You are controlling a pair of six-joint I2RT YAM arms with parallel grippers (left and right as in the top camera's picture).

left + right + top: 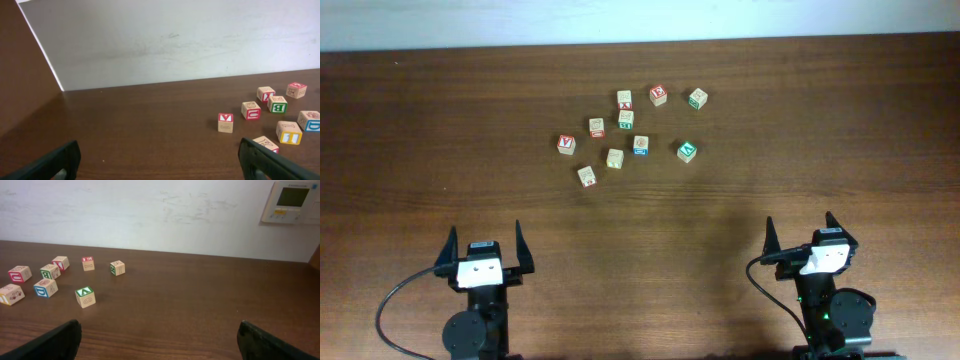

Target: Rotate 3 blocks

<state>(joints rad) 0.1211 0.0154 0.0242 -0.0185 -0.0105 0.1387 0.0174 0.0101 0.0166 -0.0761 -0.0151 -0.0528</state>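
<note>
- Ten blocks sit out front, among them: green block [687, 151], blue block [640, 145], yellow block [615, 158].
- Both gape wide and empty, well back: left pincer [485, 232], right pincer [800, 222].
- Closest to the right pincer is the green block.

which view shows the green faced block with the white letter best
Right wrist: the green block sits large, green top and pale side face both visible. Overhead shows it tiny, top and a pale side. Left wrist does not show it.
</note>
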